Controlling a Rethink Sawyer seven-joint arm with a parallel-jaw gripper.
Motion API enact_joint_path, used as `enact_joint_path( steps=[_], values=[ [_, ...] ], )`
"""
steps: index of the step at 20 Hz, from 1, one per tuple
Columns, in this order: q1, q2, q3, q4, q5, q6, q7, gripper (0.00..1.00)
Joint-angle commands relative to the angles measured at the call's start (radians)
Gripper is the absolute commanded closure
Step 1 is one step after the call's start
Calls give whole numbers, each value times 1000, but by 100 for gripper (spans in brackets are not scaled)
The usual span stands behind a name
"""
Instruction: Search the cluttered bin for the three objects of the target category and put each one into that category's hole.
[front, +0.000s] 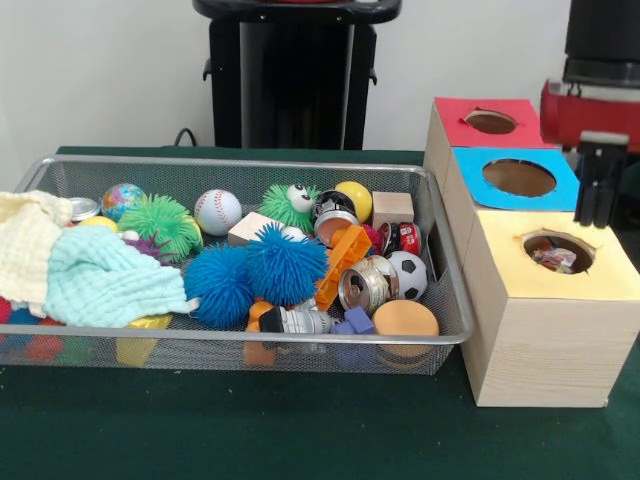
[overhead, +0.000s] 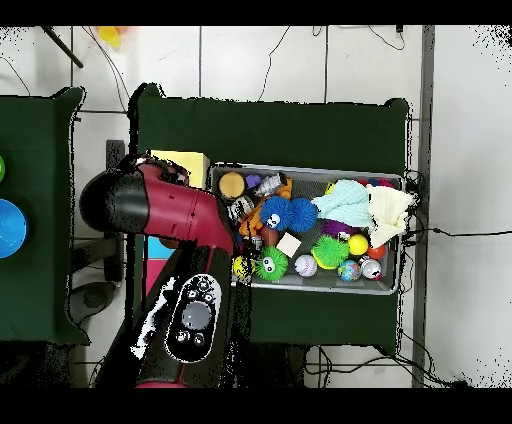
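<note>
A wire mesh bin holds mixed clutter: a baseball, a globe ball, a soccer ball, a yellow ball, two blue spiky balls, green spiky balls, a metal can and a wooden cube. To its right stand three boxes with holes: red, blue, yellow. My gripper hangs shut and empty above the yellow box's far edge. Something small lies inside the yellow hole. In the overhead view my arm hides the gripper.
A pale green cloth and a cream cloth cover the bin's left end. An orange block and an orange disc lie near the bin's right end. In the overhead view the bin lies right of the yellow box.
</note>
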Motion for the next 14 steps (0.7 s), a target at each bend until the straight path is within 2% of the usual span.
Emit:
enact_joint_path(
  steps=[1, 7, 10, 14],
  values=[
    [14, -180, -61, 127, -86, 204, 115, 100],
    [5, -324, -70, 231, -102, 272, 62, 100],
    [-39, -380, -33, 304, -101, 244, 10, 100],
    [-124, -397, 26, 368, -125, 173, -81, 100]
  ],
)
